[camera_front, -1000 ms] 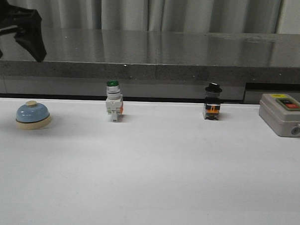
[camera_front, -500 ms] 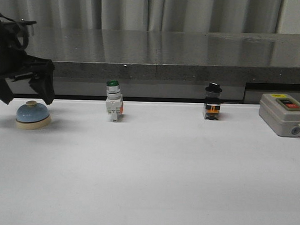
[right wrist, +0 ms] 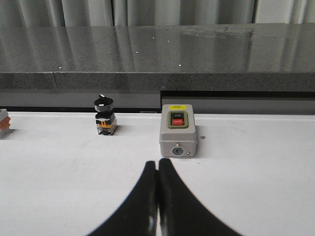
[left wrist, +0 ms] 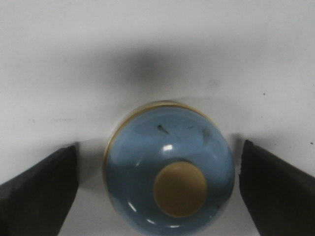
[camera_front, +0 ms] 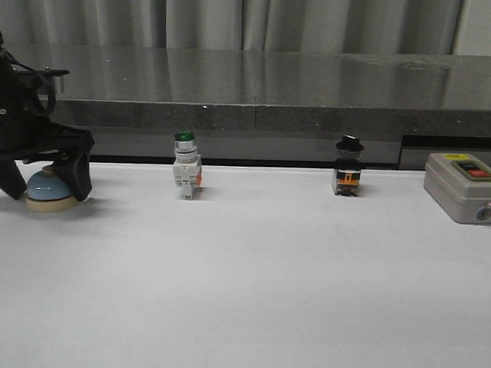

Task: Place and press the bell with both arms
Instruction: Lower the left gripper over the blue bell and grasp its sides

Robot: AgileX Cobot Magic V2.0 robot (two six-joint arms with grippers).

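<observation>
Evidently at the grasping step, the left gripper (camera_front: 43, 182) straddles the bell (left wrist: 168, 167), jaws spread and not touching, left of the green-capped switch (camera_front: 185, 175); closing comes next.

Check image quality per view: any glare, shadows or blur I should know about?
Front view: dark counter mirrors the curtains; left gripper silhouetted around the bell. Left wrist view: soft focus, small highlights on the bell, blurred shadow on the table beyond it. Right wrist view: sharp, grey box labels readable, right gripper plain black.
</observation>
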